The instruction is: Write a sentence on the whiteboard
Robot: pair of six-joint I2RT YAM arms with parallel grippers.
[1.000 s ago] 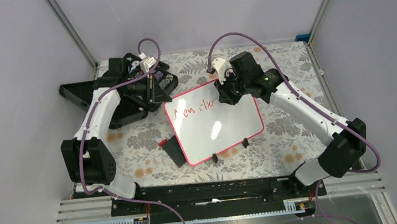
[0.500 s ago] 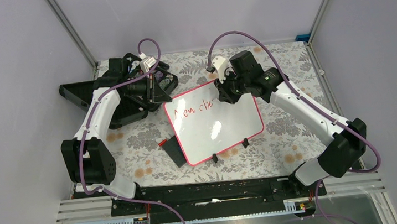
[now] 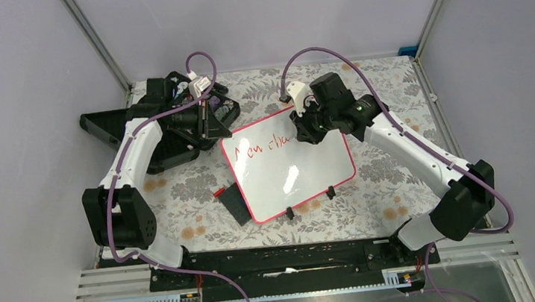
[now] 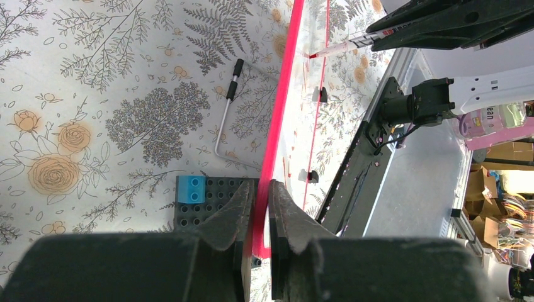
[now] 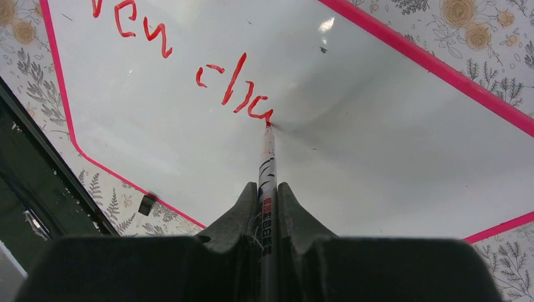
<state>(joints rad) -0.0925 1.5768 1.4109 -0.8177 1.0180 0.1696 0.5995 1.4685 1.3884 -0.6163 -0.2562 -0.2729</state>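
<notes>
The whiteboard point(image 3: 289, 167) sits askew at the middle of the bench point(image 3: 392, 81). Its sentence point(image 5: 233, 82) reads roughly "New cha" in red near the far edge. The marker point(image 5: 267, 157) touches its tip to the last letter, clamped between the right fingers point(image 5: 240, 207). The left fingers point(image 4: 234, 214) pinch the board's pink frame near its far-left corner. A dark studded plate point(image 3: 234, 203) lies just beside the near-left edge.

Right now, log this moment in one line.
left gripper: clamps pink-framed white whiteboard edge | right gripper: holds red-tipped marker, tip on red writing
</notes>
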